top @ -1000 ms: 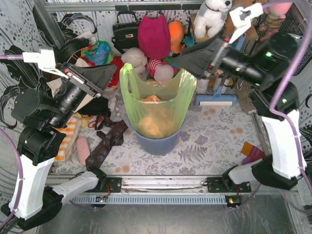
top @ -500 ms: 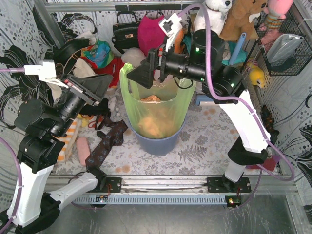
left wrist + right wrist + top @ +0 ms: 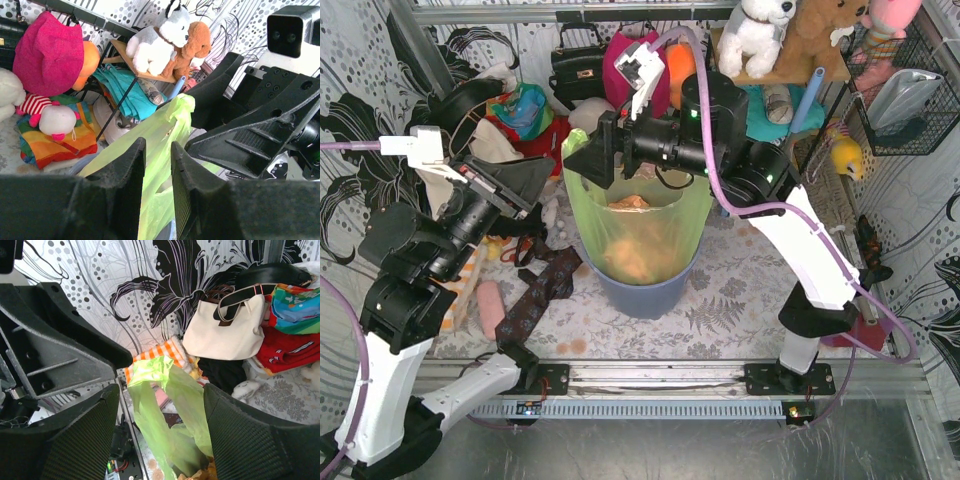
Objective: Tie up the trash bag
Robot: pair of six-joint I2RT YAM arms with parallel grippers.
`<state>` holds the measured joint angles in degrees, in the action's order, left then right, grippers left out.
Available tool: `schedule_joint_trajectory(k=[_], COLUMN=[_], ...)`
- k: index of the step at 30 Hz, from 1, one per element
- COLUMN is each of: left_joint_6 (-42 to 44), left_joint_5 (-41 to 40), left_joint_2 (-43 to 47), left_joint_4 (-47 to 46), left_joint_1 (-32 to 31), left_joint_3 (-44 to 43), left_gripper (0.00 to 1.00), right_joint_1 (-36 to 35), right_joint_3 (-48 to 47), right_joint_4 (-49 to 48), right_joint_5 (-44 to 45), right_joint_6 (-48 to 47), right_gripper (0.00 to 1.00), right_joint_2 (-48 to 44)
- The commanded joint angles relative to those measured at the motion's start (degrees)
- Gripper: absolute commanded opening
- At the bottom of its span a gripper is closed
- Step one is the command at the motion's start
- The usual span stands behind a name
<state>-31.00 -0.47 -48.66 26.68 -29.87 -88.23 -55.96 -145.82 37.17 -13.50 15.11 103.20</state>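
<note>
Lime-green trash bag [image 3: 640, 225] sits in the blue-grey bin [image 3: 645, 292] mid-tabletop [image 3: 750, 290], with its left handle loop [image 3: 150, 371] upright between the wide-parted jaws of the right gripper [image 3: 161, 390]; the left gripper [image 3: 157, 150], jaws narrowly apart, is just beside that loop, contact not discernible.

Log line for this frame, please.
trash bag: untied, in bin | right gripper: open, raised handle seen between its fingers | left gripper: narrowly open, near same handle
</note>
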Motion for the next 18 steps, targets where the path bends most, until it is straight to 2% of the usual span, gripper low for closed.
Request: schedule_joint_trajectory(k=[1, 5, 6, 14, 18], left_joint_6=[0.0, 0.0, 0.0, 1.8, 4.9], left_joint_5=[-0.3, -0.3, -0.2, 1.6, 3.5], left_joint_2=[0.6, 0.7, 0.8, 1.1, 2.0], left_joint_4=[-1.9, -1.9, -1.9, -2.7, -4.1], left_joint_1=[0.0, 0.0, 0.0, 0.0, 0.0], left_joint_3=[1.0, 1.3, 1.3, 1.6, 2.4], left_gripper=[0.36, 0.36, 0.36, 0.39, 0.47], right_joint_1=[-0.2, -0.9, -0.9, -1.0, -1.0], right_joint_3=[-1.3, -0.8, -0.6, 0.3, 0.0], right_joint_4=[-4.0, -5.2, -5.4, -7.5, -9.7], right_joint_5=[1.6, 1.6, 2.1, 3.2, 1.8], right_joint_6=[-1.0, -0.7, -0.7, -1.0, -1.6], right_gripper=[0.67, 0.66, 0.63, 0.16, 0.03], right_joint_2=[1.2, 1.3, 1.2, 1.1, 1.0])
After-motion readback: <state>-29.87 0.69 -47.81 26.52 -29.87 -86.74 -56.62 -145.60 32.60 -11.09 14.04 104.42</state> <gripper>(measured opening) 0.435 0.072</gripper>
